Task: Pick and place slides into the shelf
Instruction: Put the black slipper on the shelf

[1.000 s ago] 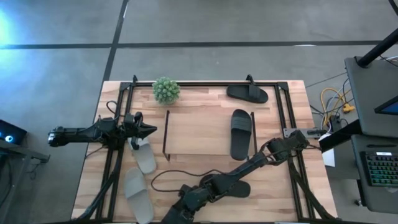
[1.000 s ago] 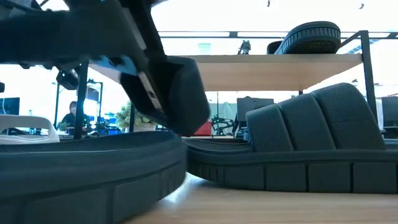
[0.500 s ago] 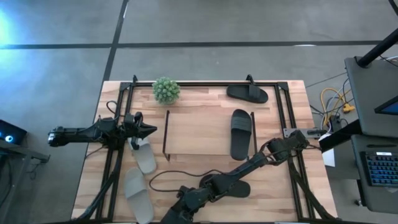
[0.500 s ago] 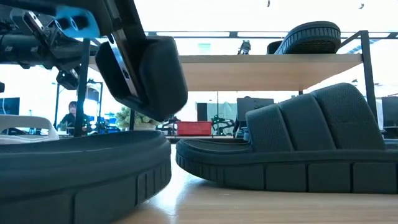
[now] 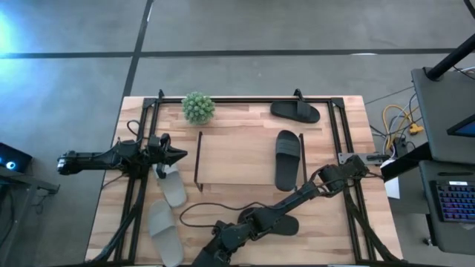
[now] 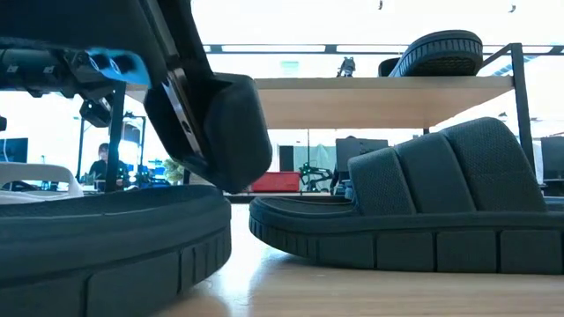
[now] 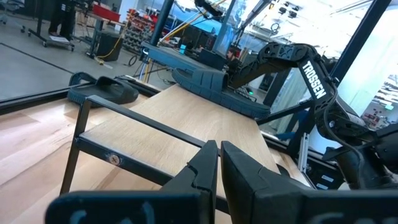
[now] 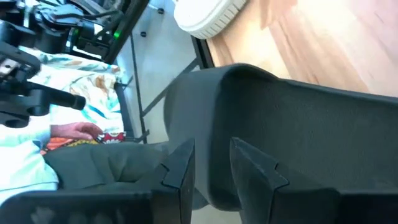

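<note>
Both arms are dark, nearly black, built of chunky jointed segments with rounded housings at the joints. The left arm [image 5: 104, 159] tapers to a narrow pointed left tool [image 5: 180, 155], whose two matte black fingers [image 7: 202, 168] have angular, stepped edges. The right arm [image 5: 319, 185] carries white block lettering reading TROSSEN along one link in the left wrist view. Its right tool [image 5: 223, 239] has broad, flat black fingers [image 8: 180, 168], and a bright blue part [image 6: 110, 60] sits on its body in the low view.
</note>
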`<act>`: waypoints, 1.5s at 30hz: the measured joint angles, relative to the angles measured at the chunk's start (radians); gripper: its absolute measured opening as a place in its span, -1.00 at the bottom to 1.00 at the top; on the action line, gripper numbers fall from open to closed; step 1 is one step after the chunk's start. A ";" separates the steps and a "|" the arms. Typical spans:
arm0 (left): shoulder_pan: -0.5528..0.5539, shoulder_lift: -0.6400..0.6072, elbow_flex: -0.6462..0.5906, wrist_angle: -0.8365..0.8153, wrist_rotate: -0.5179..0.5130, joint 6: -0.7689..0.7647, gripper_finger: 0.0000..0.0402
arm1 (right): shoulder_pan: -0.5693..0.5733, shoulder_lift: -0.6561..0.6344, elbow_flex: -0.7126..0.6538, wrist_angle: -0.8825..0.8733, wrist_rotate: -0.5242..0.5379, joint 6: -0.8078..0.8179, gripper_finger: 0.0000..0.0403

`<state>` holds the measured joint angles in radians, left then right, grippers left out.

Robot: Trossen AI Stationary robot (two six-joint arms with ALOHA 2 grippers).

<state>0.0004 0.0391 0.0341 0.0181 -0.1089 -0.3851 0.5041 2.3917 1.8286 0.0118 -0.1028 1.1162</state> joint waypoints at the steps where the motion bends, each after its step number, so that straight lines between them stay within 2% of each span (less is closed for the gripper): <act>1: 0.000 0.000 0.000 0.000 0.000 0.000 -0.97 | 0.000 0.000 0.000 0.003 0.000 0.003 -0.54; 11: 0.000 0.000 0.000 0.000 0.000 0.000 -0.97 | 0.000 0.000 0.000 -0.028 0.005 -0.013 -0.54; 18: 0.000 0.000 0.000 0.000 0.000 0.000 -0.97 | -0.003 0.000 0.000 -0.203 0.086 0.066 -0.54; 30: 0.000 0.000 0.000 0.000 0.000 0.000 -0.97 | -0.010 -0.001 0.002 -0.254 0.252 0.091 -0.54; 36: 0.000 0.000 0.000 0.000 0.000 0.000 -0.97 | -0.024 -0.001 0.052 -0.392 0.346 0.097 -0.62; 41: 0.000 0.000 0.000 0.000 0.000 0.000 -0.97 | -0.029 -0.014 0.091 -0.413 0.403 0.028 -0.66; 45: 0.000 0.000 0.000 0.000 0.000 0.000 -0.97 | -0.027 -0.039 0.136 -0.424 0.387 -0.039 -0.65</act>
<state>0.0005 0.0391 0.0341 0.0181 -0.1090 -0.3851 0.4767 2.3531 1.9648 -0.4122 0.2840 1.0767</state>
